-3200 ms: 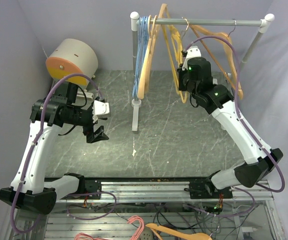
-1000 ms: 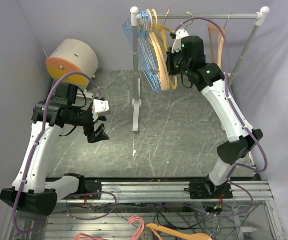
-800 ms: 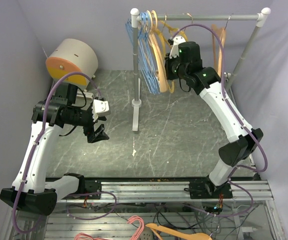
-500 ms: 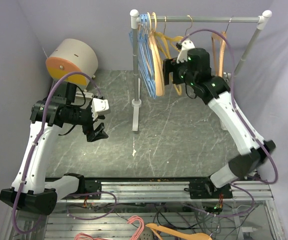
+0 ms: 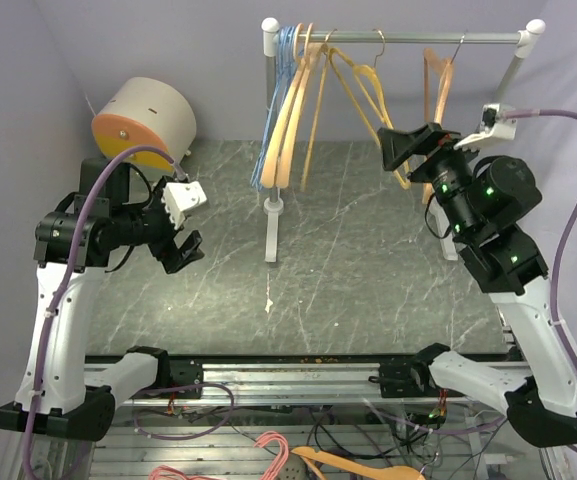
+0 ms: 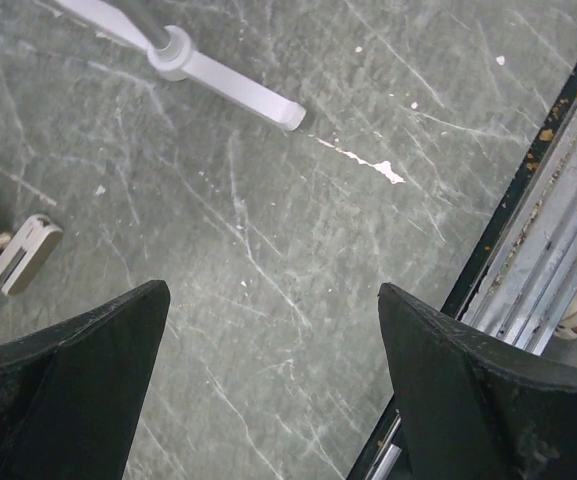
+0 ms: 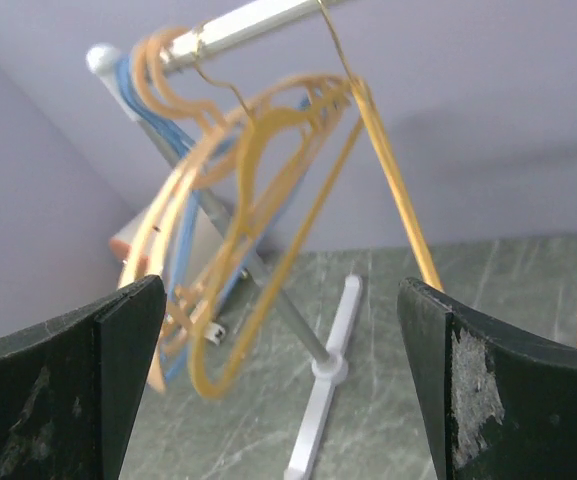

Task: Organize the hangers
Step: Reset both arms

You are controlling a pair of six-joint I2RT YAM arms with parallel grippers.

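Hangers on rail, top centre of frame. Blue + most orange bunched at left end; one orange mid-rail, one tan near right post, so sorting looks part done. Hooks up, long axes hang down, slanted. R hand open, empty, near mid-rail hanger. L hand open over tabletop.

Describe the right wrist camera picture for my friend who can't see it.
Orange hangers hang bunched from a silver rail, with blue hangers behind them at the far end. The right gripper frames them, its black fingers open.
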